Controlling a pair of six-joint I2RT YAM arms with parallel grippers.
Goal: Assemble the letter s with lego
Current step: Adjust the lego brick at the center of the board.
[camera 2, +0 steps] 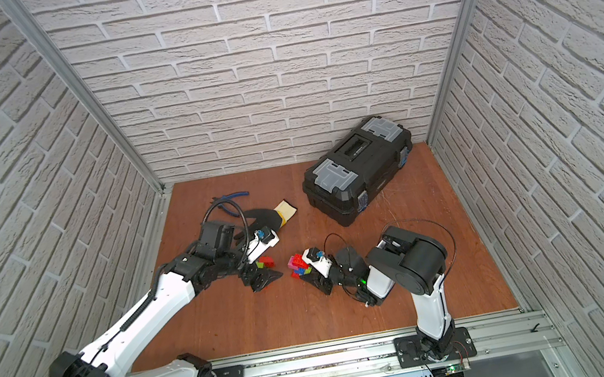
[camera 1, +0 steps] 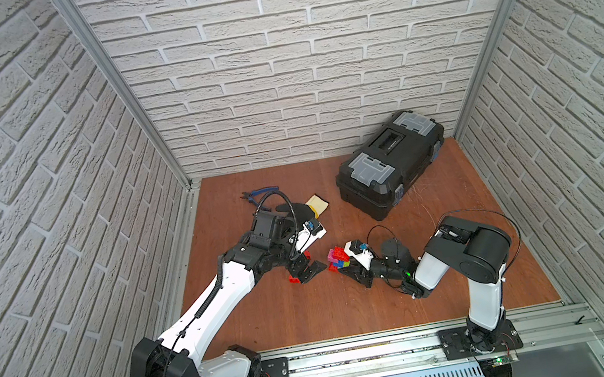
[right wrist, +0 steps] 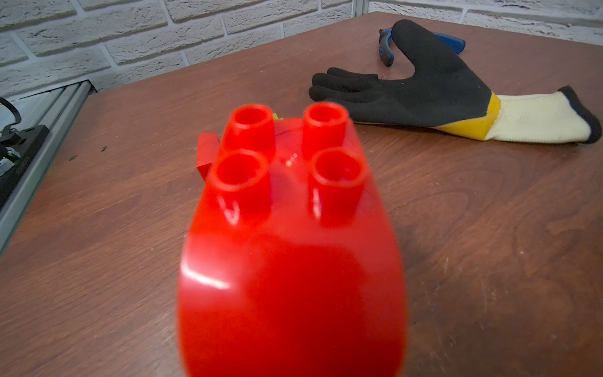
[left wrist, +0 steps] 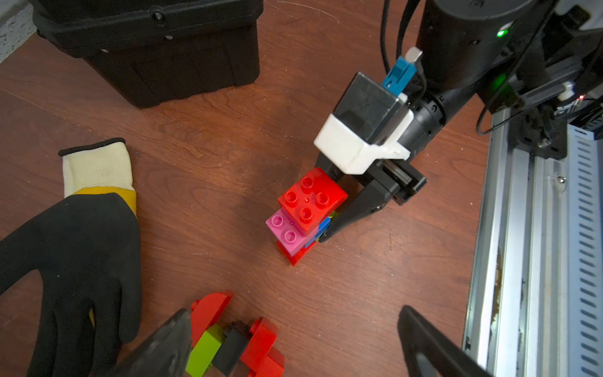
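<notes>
Both arms (camera 1: 212,306) (camera 1: 467,252) stoop low; right tool (left wrist: 326,228) grips lego stack (left wrist: 306,209), left tool (left wrist: 293,339) gapes wide.

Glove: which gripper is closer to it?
Left. The left gripper is open right beside the glove, with loose bricks between its fingers. The right gripper is farther off, shut on the brick stack.

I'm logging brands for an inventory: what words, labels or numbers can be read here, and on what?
Nothing can be read.
Toolbox: pale mark on the lid, too small to read.
Black part on the rail: faint print, too blurred to read.
Lego: no print seen.
</notes>
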